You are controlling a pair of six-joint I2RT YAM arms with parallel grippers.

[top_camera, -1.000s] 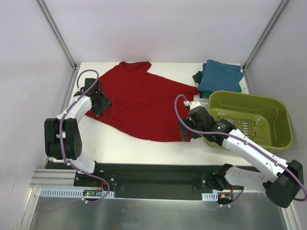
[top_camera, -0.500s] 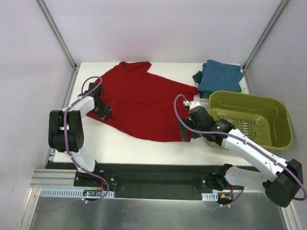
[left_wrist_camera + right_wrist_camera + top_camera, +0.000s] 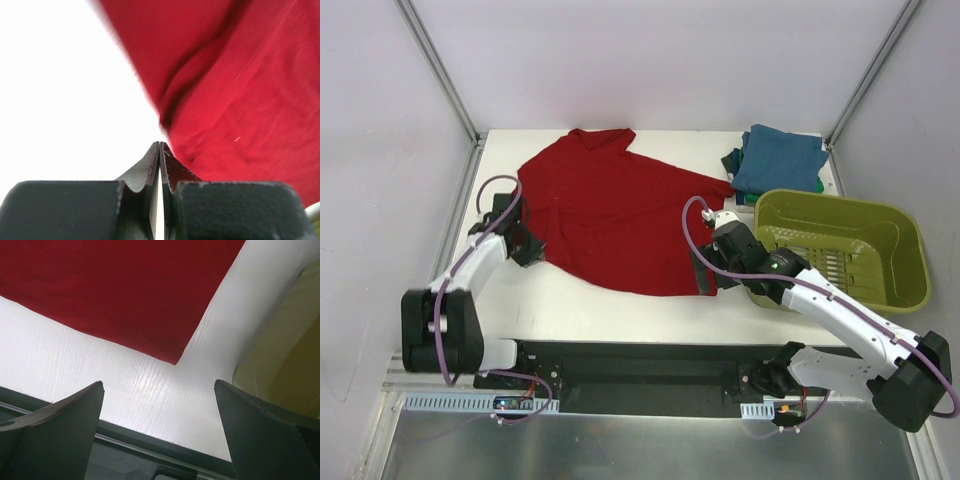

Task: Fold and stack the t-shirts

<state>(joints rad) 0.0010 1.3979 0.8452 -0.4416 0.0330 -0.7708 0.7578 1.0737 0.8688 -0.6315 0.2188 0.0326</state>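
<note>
Left wrist view: left hand (image 3: pixel 160 144) pinched shut at the edge of the red shirt (image 3: pixel 240 100), spread left of the basket (image 3: pixel 835 201); right hand (image 3: pixel 159 384) wide. Risk: thin bite, cloth slipping free on lifting.

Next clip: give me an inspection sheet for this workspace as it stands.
Surface: white table.
Job's things: dark red t-shirt spread out, unfolded; folded teal-blue t-shirt stacked on a green t-shirt, far right.
Clutter: olive-green basket, nothing seen inside.
End effectors: left end effector shut, apparently pinching the red shirt's left edge; right end effector open above the table by the shirt's near corner, not touching.
Cables: purple cables loop along both arms.
Surroundings: white walls, metal posts.
</note>
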